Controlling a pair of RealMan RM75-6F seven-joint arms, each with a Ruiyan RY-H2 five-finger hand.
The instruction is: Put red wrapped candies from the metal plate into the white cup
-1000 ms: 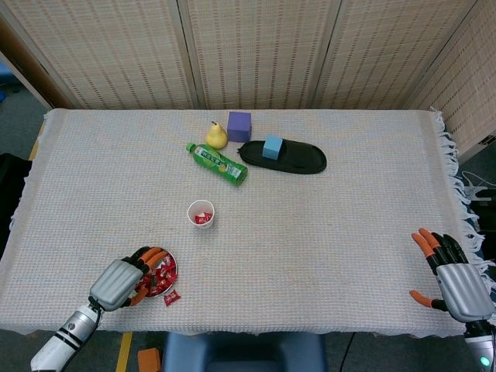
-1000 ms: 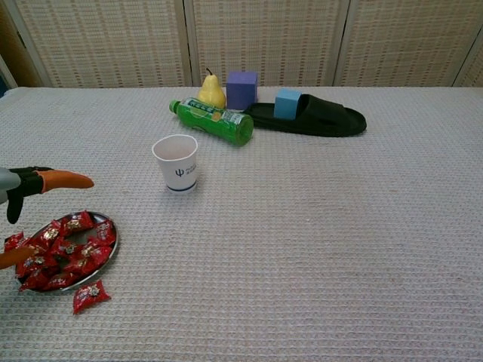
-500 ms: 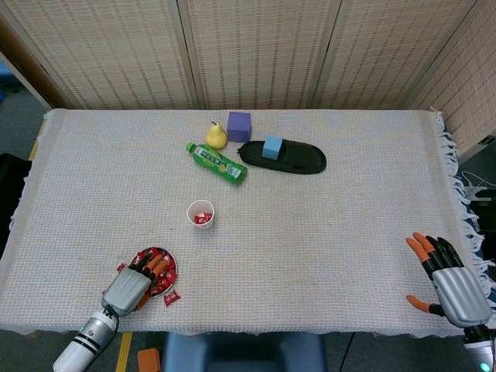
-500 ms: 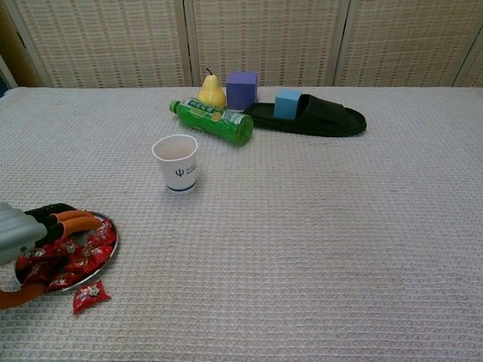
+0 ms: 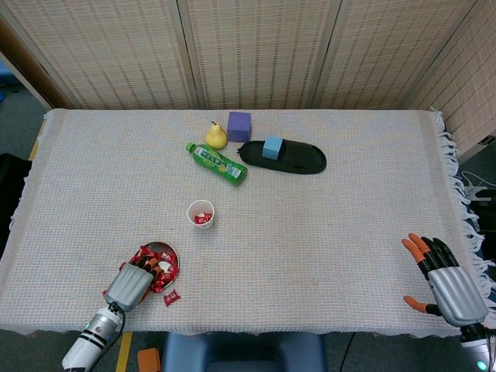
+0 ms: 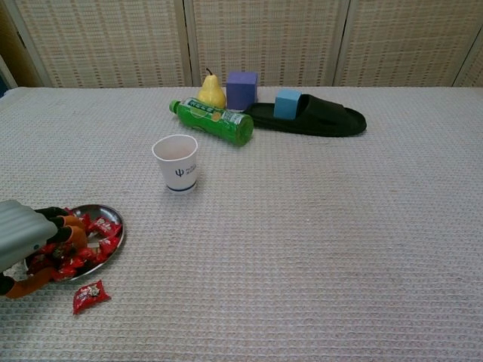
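Right, left hand (image 6: pixel 26 241) is down in the metal plate (image 6: pixel 106 213) at the counter's (image 5: pixel 325 225) near-left corner, fingers (image 6: pixel 69 235) curled into the pile of red wrapped candies (image 6: pixel 102 226). Can't tell whether one is actually pinched. A stray candy (image 6: pixel 90 296) lies on the cloth just beside the plate's near rim. White cup (image 6: pixel 176 162) stands upright, apart from the plate, w/ a red candy in it (image 5: pixel 201 218). Right hand (image 5: pixel 446 283) sits at the near-right edge, fingers (image 5: pixel 422 252) spread, holding nothing. Far side: green bottle (image 6: pixel 213 121) lying down, pear (image 6: pixel 212 93), purple block (image 6: pixel 241 90), blue block (image 6: pixel 287 103) on a black slipper (image 6: pixel 324 119).
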